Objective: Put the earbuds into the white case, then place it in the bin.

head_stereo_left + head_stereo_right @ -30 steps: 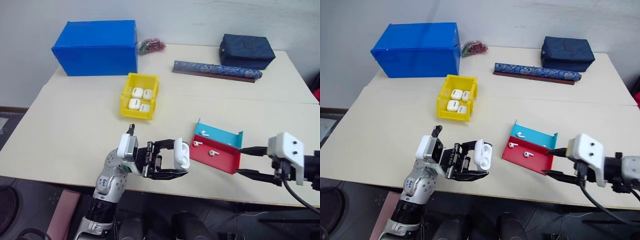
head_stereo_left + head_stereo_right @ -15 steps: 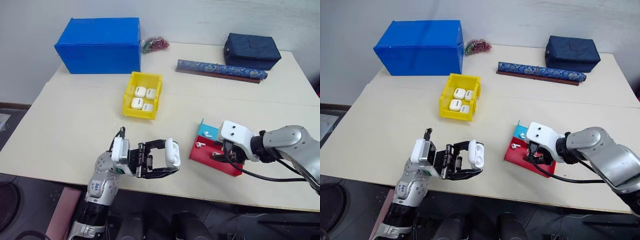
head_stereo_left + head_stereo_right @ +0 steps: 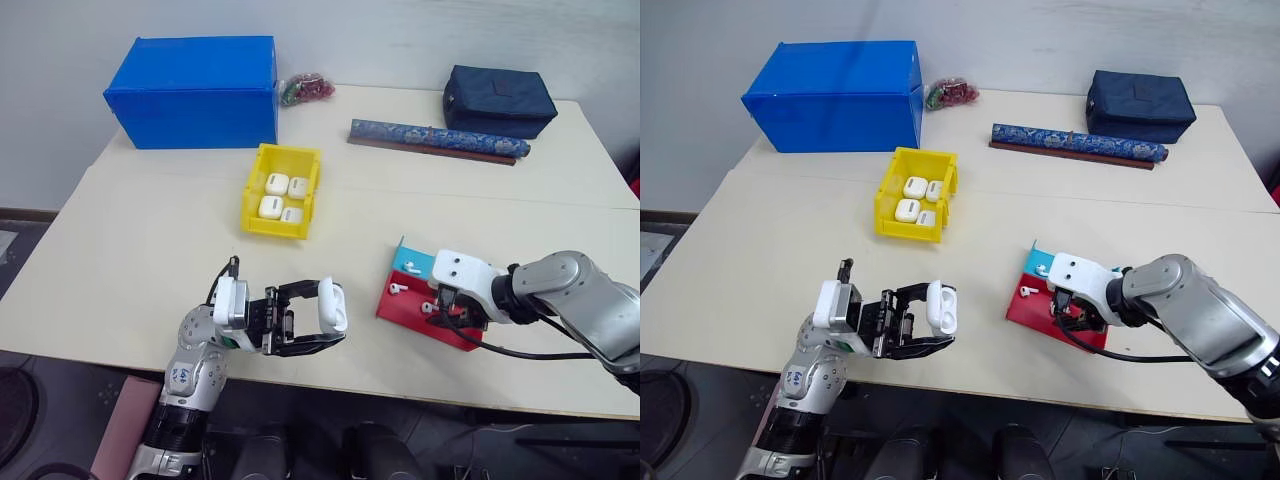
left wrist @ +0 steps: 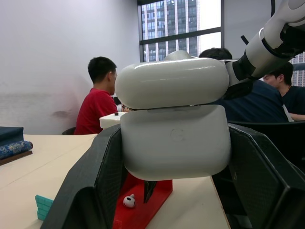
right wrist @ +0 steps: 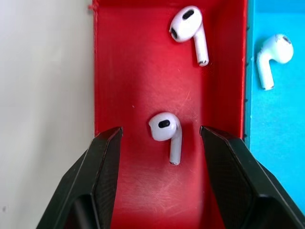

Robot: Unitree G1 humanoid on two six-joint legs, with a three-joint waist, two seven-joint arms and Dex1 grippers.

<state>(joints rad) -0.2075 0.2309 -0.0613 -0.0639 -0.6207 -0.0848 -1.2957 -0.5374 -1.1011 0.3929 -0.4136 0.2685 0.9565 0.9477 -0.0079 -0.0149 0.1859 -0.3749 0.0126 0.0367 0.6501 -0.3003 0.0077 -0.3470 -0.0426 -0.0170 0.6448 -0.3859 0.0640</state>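
Note:
My left gripper (image 3: pixel 322 322) is shut on the white case (image 3: pixel 333 305), held above the table's near edge with its lid hinged open (image 4: pixel 174 138). A red and cyan tray (image 3: pixel 398 306) lies to the right of it. My right gripper (image 5: pixel 161 132) hangs open low over the red half, its fingers (image 5: pixel 107 157) on either side of one earbud (image 5: pixel 166 131) without touching it. A second earbud (image 5: pixel 188 26) lies farther along the red half. A third earbud (image 5: pixel 271 55) rests in the cyan half. The yellow bin (image 3: pixel 270 231) stands mid-table and holds several white cases.
A large blue box (image 3: pixel 195 90) stands at the back left with a small red-and-green bag (image 3: pixel 305 90) beside it. A long patterned roll (image 3: pixel 435 140) and a navy pouch (image 3: pixel 498 100) lie at the back right. People sit in the background of the left wrist view.
My right arm has swung in from the table's right edge and come down over the red half of the tray, gripper still open. My left gripper has drifted slightly left with the case.

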